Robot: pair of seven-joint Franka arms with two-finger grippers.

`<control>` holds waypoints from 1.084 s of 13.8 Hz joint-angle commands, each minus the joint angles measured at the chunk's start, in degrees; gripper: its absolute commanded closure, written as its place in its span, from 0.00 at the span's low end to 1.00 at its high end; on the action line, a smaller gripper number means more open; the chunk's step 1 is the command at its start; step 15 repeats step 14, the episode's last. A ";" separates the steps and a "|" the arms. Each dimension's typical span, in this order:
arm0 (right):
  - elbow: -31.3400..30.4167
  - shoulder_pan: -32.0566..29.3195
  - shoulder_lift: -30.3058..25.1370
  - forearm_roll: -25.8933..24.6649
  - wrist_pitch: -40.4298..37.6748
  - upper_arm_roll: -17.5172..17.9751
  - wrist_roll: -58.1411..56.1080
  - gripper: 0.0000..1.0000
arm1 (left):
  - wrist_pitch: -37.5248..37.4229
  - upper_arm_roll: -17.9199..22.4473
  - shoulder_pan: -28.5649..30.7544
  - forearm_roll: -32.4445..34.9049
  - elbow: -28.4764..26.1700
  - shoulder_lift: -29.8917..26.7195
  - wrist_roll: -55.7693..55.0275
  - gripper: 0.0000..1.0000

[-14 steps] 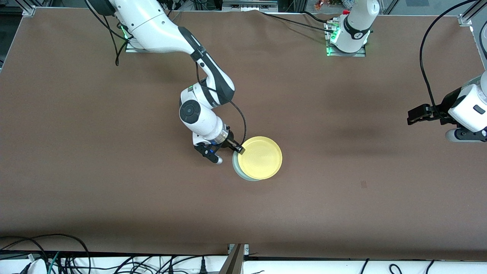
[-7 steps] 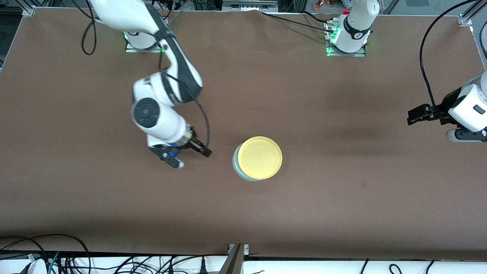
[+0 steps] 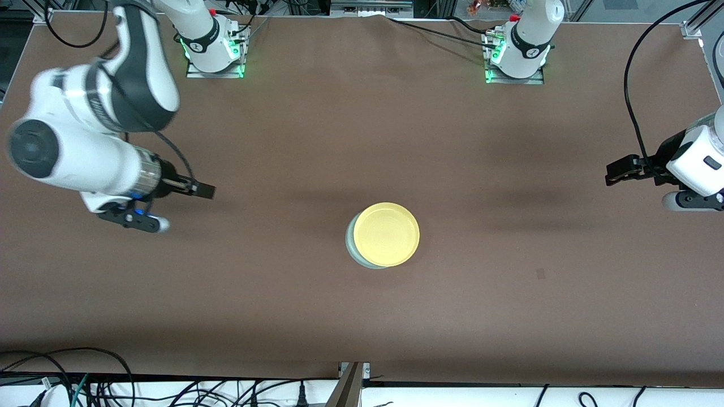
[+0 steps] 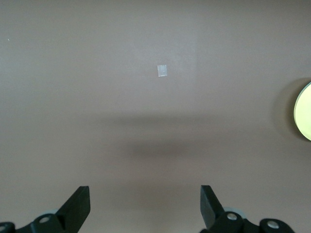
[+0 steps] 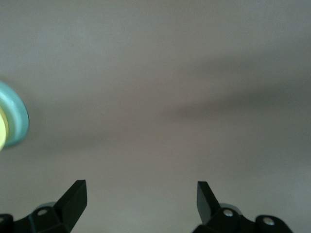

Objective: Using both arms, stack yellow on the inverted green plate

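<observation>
The yellow plate (image 3: 387,234) lies on top of the pale green plate (image 3: 350,243) at the middle of the table; only a thin green crescent shows under it. My right gripper (image 3: 205,191) is open and empty, up over bare table toward the right arm's end, well away from the plates. My left gripper (image 3: 612,172) is open and empty over the left arm's end of the table. The right wrist view shows an edge of the green plate (image 5: 14,119) with yellow (image 5: 2,128) on it. The left wrist view shows a sliver of the yellow plate (image 4: 305,116).
The brown table top (image 3: 509,271) carries a small square mark (image 3: 541,274), also seen in the left wrist view (image 4: 163,71). Cables lie along the table's near edge (image 3: 113,384).
My right gripper has drawn away from the rim of the yellow plate, open, and swung toward the right arm's end of the table. The plates and the left arm have not moved.
</observation>
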 commanded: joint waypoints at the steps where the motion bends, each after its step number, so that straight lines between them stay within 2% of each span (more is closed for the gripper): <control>1: -1.66 -9.37 -5.64 -4.67 -4.53 6.74 -8.51 0.00 | -0.38 0.08 0.28 -2.14 1.50 0.61 1.04 0.00; 3: -2.27 -15.73 -9.52 -11.96 -8.22 13.96 -13.17 0.00 | -0.38 0.08 0.28 -2.14 1.50 0.52 1.04 0.00; 5: -5.24 -22.74 -13.47 -16.45 -8.51 21.68 -13.63 0.00 | -0.38 0.08 0.28 -2.06 1.50 0.61 1.04 0.00; 6: -7.52 -27.91 -15.66 -18.82 -7.81 26.94 -13.63 0.00 | -0.38 0.08 0.28 -2.14 1.50 0.52 1.04 0.00; 7: -9.55 -30.84 -17.43 -19.54 -6.58 29.34 -13.63 0.00 | -0.38 0.08 0.28 -2.14 1.50 0.61 1.04 0.00; 10: -13.95 -32.97 -21.39 -18.85 -1.66 29.37 -13.54 0.00 | -0.38 0.08 0.28 -2.06 1.50 0.61 1.04 0.00; 15: -13.70 -33.33 -21.66 -18.85 -1.82 29.37 -13.89 0.00 | -0.38 0.08 0.28 -2.14 1.41 0.61 1.04 0.00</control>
